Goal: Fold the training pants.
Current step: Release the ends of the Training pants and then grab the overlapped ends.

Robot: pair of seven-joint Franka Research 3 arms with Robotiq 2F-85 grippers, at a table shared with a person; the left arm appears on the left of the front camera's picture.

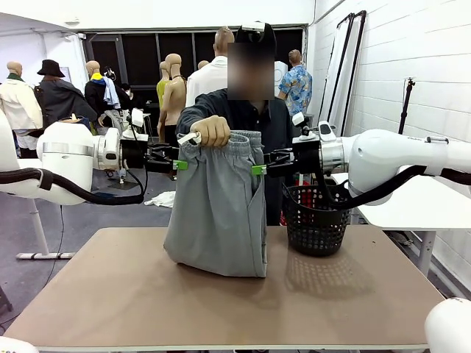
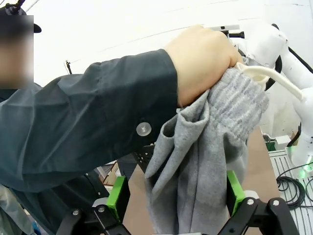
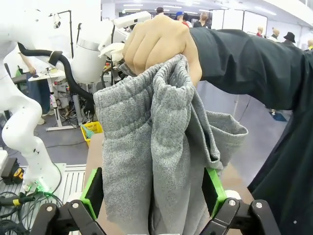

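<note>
A person's hand (image 1: 212, 131) holds the light grey training pants (image 1: 217, 213) up by the bunched waistband, and the legs hang down onto the table (image 1: 103, 294). My left gripper (image 1: 179, 163) is at the pants' left edge just under the waistband, and my right gripper (image 1: 259, 169) is at their right edge. In the left wrist view the left gripper (image 2: 176, 193) is open, with the grey fabric (image 2: 200, 161) hanging between its green pads (image 2: 117, 196). In the right wrist view the right gripper (image 3: 153, 190) is also open, and the pants (image 3: 146, 147) fill the gap between its fingers.
A black mesh basket (image 1: 316, 217) stands on the table just right of the pants, under my right arm. The person stands at the far side, a dark sleeve (image 2: 88, 117) reaching over the table. The near half of the table is bare.
</note>
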